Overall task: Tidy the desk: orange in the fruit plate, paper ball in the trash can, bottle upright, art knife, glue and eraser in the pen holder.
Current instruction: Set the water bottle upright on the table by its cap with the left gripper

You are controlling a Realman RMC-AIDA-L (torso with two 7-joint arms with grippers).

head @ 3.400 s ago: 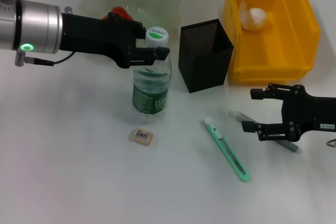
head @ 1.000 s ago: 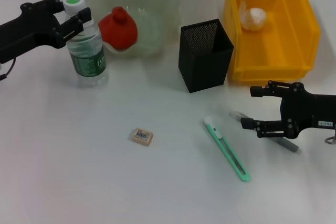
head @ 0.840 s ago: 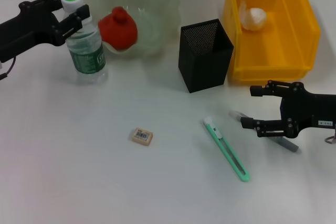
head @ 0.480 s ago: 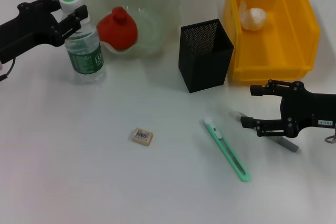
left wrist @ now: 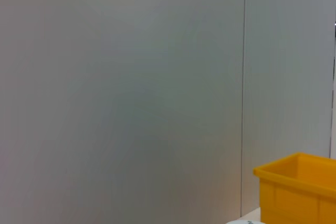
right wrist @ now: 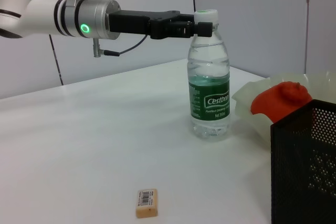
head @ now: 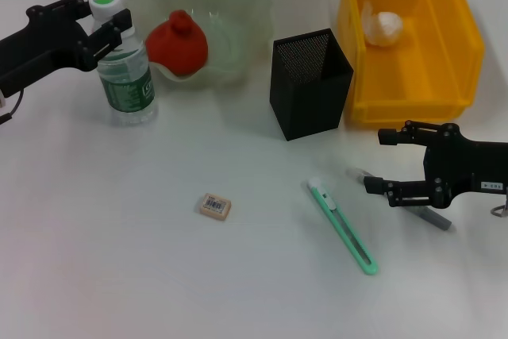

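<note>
A: What was the left gripper (head: pixel 101 25) doing?

B: It was clamped on the neck of the bottle (head: pixel 123 65), just under the white cap. The bottle stood upright directly beneath its fingers, base on the desk (head: pixel 119 260), with the fruit plate (head: pixel 238 5) and the orange (head: pixel 178 41) just beyond the fingertips.

A: And the risk?

B: I judged the release to be the danger. If the fingers opened unevenly or the arm pulled back while one pad dragged the cap, the bottle could tip toward the plate.

A: The right gripper (head: pixel 389 166)?

B: Jaws held wide, hovering low. The glue (head: pixel 432 216) lay under it, partly covered; the art knife (head: pixel 343 226) lay just off its fingertips, the pen holder (head: pixel 309 81) farther ahead, the eraser (head: pixel 215 206) well apart. A poor descent could nudge the glue away.

A: Anything unclear?

B: The middle of the glue was hidden by the gripper. The left wrist view showed only wall and a corner of the trash can (left wrist: pixel 299 187), where the paper ball (head: pixel 383 25) lay.
</note>
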